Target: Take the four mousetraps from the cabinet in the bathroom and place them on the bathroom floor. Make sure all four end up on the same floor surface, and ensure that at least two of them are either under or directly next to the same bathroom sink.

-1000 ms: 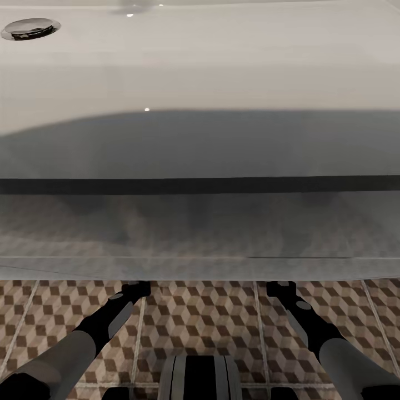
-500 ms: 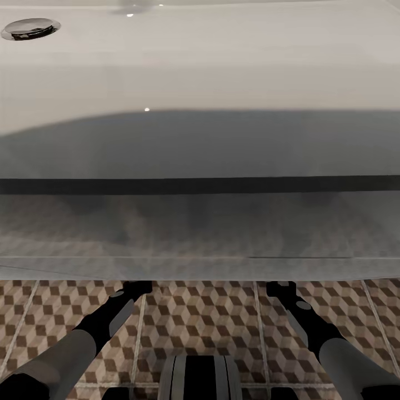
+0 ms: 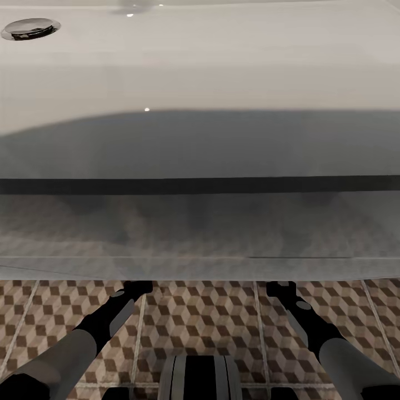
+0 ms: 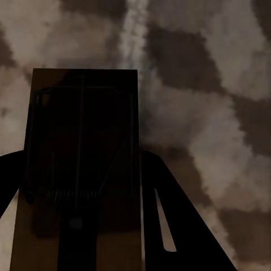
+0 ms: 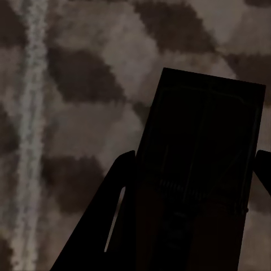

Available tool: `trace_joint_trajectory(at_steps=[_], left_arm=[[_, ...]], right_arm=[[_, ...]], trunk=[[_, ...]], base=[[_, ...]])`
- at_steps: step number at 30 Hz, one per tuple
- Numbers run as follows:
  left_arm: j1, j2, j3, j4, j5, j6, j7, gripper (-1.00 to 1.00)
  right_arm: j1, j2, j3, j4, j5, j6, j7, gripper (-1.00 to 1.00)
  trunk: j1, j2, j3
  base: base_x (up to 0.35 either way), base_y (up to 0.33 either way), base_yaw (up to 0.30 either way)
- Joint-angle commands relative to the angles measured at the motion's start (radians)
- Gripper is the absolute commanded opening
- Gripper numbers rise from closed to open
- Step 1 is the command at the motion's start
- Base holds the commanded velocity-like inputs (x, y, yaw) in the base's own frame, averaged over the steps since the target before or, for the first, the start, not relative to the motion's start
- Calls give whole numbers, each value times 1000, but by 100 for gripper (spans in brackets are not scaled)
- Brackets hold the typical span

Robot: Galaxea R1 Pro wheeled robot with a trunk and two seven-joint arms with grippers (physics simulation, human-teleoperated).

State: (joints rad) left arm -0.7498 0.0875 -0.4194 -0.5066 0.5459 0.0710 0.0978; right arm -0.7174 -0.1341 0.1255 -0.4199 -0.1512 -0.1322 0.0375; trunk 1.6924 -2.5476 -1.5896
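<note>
The white sink (image 3: pixel 200 66) with its chrome drain (image 3: pixel 30 28) lies right below me, on the white vanity (image 3: pixel 200 233). Both arms reach down under the vanity's front edge, which hides the grippers in the head view. In the left wrist view my left gripper (image 4: pixel 79 164) is shut on a brown mousetrap (image 4: pixel 84 130), held flat just above the shadowed cube-pattern bathroom floor (image 4: pixel 197 84). My right gripper (image 5: pixel 197 155) is likewise shut on a second mousetrap (image 5: pixel 209 124) close over the floor (image 5: pixel 73 84). The cabinet and the other mousetraps are out of view.
Patterned tiles (image 3: pixel 200 322) run between the vanity and my base (image 3: pixel 200 378). My left forearm (image 3: pixel 105 322) and right forearm (image 3: pixel 305 322) slope down to the vanity's lower edge. A pale grout line (image 5: pixel 31 113) crosses the floor beside the right trap.
</note>
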Motion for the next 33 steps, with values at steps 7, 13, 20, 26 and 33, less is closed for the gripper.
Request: trace_joint_trajectory(at_steps=[7,13,20,26,33], left_arm=[[0,1,-9,-3,5,4,11,-100],[0,-1,-9,-3,5,4,11,-100],[0,-2,-9,-3,5,4,11,-100],[0,-2,-9,-3,5,4,11,-100],[0,-3,-9,-2,4,4,11,-100]], right_arm=[[-1,-1,5,1,-11,-4,5,-100],[-1,-1,5,1,-11,-4,5,-100],[-1,-1,5,1,-10,-4,5,-100],[-1,-1,5,1,-11,-4,5,-100],[-1,-1,4,1,-11,-4,5,-100]], trunk=[[0,0,-1],[0,0,-1],[0,0,-1],[0,0,-1],[0,0,-1]], base=[[0,0,0],[0,0,0],[0,0,0],[0,0,0],[0,0,0]])
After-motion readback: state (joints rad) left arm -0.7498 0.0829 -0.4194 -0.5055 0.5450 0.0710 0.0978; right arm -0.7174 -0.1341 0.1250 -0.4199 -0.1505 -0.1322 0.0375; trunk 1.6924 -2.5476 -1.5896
